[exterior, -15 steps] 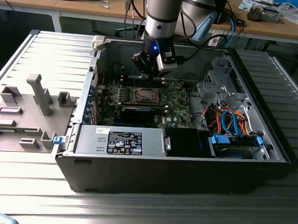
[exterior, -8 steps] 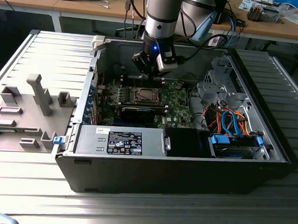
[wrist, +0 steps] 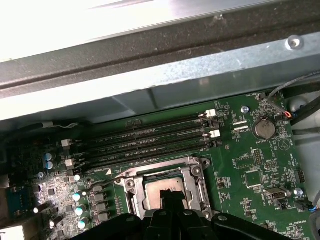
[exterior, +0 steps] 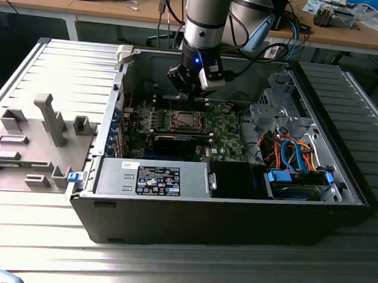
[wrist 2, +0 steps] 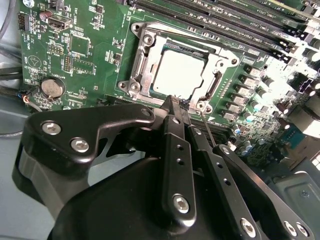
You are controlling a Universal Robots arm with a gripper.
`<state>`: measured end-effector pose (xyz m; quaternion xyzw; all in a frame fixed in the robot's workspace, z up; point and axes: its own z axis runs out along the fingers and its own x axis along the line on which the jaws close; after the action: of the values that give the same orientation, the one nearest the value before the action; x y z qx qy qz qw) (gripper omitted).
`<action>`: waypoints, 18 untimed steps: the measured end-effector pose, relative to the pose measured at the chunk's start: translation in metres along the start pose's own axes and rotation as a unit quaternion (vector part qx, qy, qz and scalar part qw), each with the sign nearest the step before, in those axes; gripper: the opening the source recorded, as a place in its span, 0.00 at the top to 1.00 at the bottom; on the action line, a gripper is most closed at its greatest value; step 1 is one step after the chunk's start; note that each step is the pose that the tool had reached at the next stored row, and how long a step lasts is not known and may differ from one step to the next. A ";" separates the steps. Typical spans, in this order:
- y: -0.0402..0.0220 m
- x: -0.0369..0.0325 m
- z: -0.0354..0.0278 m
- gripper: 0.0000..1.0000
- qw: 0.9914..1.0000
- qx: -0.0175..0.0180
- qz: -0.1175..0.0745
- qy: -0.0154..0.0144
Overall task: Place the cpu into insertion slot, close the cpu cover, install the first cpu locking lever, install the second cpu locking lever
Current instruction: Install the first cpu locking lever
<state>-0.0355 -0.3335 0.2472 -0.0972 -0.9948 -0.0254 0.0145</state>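
Note:
The cpu [wrist 2: 177, 72] lies in the insertion slot [wrist 2: 134, 86] on the green motherboard [wrist 2: 100, 70], its silver top showing through the window of the cpu cover [wrist 2: 150, 55], which lies flat over it. My gripper [wrist 2: 176, 104] hangs just above the socket's edge, its black fingers shut with the tips together. A thin metal lever rod [wrist 2: 207, 131] rises right beside the fingertips; they do not pinch it. In the first wrist view the gripper [wrist: 170, 196] hides part of the cpu [wrist: 160, 186], and another thin lever [wrist: 119, 177] stands at the socket's side. In the exterior view the gripper [exterior: 193, 94] hovers over the socket [exterior: 184, 120].
Long memory slots [wrist: 150, 137] run beside the socket, and a coin battery [wrist 2: 52, 87] sits on the board. The case wall [wrist: 175, 85] stands close behind. A power supply [exterior: 152, 177], orange and blue cables [exterior: 290, 153] and a grey fixture plate [exterior: 30, 139] lie around.

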 end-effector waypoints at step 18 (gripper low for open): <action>0.0000 0.0000 0.0000 0.89 1.000 0.000 -0.009 0.000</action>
<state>-0.0355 -0.3335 0.2472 -0.0887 -0.9956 -0.0253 0.0147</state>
